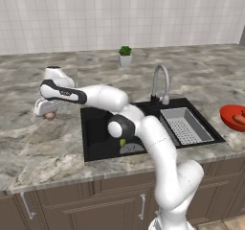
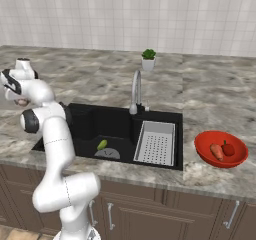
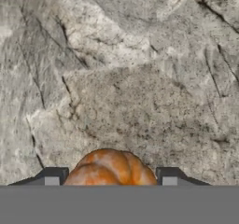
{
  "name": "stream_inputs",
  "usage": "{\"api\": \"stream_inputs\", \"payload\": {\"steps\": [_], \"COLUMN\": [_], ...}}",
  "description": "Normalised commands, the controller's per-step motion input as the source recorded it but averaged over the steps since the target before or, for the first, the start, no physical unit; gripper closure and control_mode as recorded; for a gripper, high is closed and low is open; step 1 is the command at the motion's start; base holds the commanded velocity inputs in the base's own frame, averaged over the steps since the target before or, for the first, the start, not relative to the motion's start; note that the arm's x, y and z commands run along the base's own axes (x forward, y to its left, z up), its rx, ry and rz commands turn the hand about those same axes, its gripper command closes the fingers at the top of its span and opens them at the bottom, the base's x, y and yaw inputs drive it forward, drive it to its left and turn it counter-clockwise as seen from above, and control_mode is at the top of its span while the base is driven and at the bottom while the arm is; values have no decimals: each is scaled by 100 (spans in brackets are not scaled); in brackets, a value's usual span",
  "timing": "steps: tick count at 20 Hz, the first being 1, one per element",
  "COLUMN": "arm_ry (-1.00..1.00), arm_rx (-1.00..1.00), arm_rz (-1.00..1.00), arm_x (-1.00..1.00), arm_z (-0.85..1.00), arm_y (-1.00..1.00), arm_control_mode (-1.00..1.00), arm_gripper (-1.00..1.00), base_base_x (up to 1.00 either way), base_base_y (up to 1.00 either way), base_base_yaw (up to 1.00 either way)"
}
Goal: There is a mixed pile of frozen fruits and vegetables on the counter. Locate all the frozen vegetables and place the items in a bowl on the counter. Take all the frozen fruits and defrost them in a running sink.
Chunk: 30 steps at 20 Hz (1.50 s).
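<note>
Brown ball (image 3: 110,168) round, no long axis; sits between gripper (image 3: 110,176) fingertips.

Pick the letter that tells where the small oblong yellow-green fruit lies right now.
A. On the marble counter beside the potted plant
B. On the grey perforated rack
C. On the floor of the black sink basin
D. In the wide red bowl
C: the small oblong yellow-green fruit lies on the floor of the black sink basin, near the round drain.
</note>
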Motion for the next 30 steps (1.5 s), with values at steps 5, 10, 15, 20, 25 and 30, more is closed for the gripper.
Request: {"api": "stream_inputs", "payload": {"steps": [5,10,15,20,25,30], "arm_ry": [-11,-7,-2,-3,-14,-18], "arm_rx": [-5,0,0,6,15,11], "arm_rz": [0,0,0,-1,0,8], "arm_x": [-60,-67,-60,-28,-1,30], "arm_z": [23,-25,-40,-15,13,0], "arm_y": [-90,-100,-100,-100,-98,-65], "arm_control_mode": [-100,-100,-100,-100,-100,-100], "arm_gripper": [100,100,100,100,100,100], "base_base_x": [0,0,0,0,0,0], "base_base_y": [0,0,0,0,0,0], "base_base_yaw": [0,0,0,0,0,0]}}
